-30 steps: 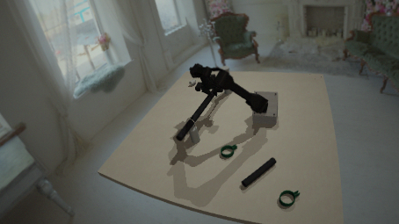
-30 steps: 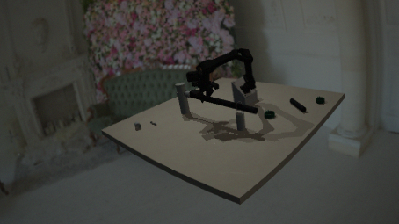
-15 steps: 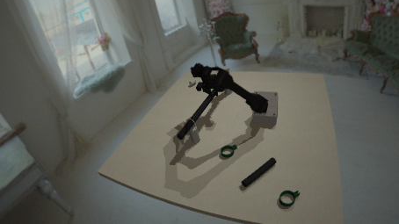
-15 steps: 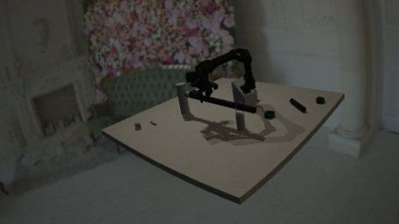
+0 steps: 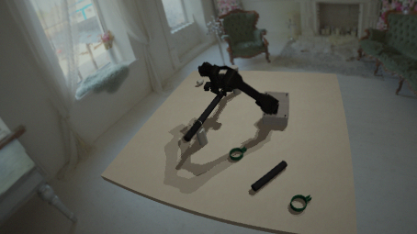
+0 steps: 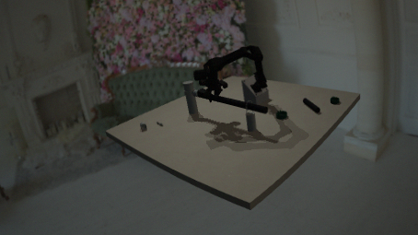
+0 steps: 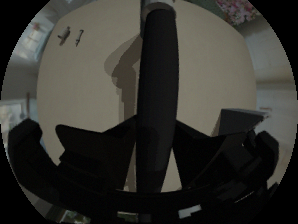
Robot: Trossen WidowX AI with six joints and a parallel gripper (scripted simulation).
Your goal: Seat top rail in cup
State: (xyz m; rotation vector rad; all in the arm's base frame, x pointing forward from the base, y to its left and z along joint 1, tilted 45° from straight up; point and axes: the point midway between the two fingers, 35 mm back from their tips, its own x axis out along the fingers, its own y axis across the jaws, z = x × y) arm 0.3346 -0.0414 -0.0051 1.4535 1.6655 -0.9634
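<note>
The black top rail (image 5: pixel 201 120) (image 6: pixel 235 102) (image 7: pixel 159 65) runs nearly level from the small grey post (image 5: pixel 202 138) (image 6: pixel 250 122) to the big post (image 6: pixel 191 102). Its near end sticks out past the loop cap at the small post. My gripper (image 5: pixel 222 92) (image 7: pixel 153 119) is shut on the rail near the big post, one finger on each side. In the wrist view the rail's far end meets the light grey cup (image 7: pixel 159 4) at the top edge. How deep the end sits in the cup cannot be told. The band's height is too small to judge.
Two green rings (image 5: pixel 236 154) (image 5: pixel 298 203) and a short black bar (image 5: pixel 269 175) (image 6: pixel 311 105) lie on the tabletop (image 5: pixel 152 157). Small grey parts (image 6: pixel 143 127) (image 7: pixel 64 34) lie beyond the big post. The grey box (image 5: pixel 276 119) (image 7: pixel 242 120) stands under the arm's base.
</note>
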